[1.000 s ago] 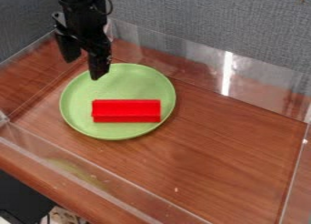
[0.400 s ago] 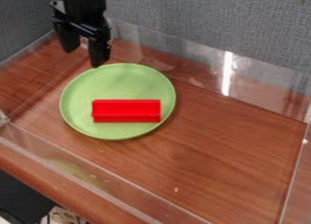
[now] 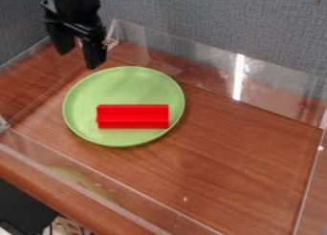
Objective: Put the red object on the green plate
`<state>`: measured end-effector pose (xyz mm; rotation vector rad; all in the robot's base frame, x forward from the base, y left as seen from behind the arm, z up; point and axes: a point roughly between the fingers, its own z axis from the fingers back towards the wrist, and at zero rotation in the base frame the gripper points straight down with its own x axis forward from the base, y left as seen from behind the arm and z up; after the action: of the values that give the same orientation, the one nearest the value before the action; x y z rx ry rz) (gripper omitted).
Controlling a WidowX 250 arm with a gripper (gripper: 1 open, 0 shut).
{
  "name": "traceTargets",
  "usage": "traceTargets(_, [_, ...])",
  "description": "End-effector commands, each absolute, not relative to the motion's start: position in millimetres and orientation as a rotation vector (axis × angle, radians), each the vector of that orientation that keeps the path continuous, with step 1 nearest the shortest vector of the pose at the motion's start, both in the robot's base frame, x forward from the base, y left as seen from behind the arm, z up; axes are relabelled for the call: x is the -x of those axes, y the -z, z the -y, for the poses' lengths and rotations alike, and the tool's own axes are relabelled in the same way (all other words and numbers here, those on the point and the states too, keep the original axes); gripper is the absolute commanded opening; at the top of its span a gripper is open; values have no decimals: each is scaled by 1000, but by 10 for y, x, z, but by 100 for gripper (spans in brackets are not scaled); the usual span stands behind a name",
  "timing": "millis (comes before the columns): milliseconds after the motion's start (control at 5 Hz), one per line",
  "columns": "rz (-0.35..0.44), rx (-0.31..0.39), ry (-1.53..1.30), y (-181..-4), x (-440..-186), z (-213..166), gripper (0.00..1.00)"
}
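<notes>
Camera: red object (image 3: 133, 115) on green plate (image 3: 124, 86).

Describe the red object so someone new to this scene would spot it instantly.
On the wooden table sits a round light-green plate. Lying flat on its near half is the red block, a plain bright bar, the only red thing there.

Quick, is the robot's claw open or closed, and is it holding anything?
Gripper: open, holding nothing. The red block lies on the green plate, apart from the gripper.
</notes>
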<state>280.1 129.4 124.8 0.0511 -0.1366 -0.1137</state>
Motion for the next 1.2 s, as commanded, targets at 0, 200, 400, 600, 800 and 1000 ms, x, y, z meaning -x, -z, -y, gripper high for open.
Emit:
traceTargets(0, [210, -76, 101, -1401, -2838, -1366, 100])
traceTargets(200, [218, -64, 95, -1400, -2816, -1314, 100])
traceTargets(400, [225, -55, 100, -1408, -2811, -1247, 0])
traceTargets(600, [238, -58, 166, -1429, -2838, -1271, 100])
traceTargets(800, [246, -63, 219, -1438, -2872, -1315, 100])
traceTargets(1000, [250, -70, 206, -1394, -2904, -1308, 100])
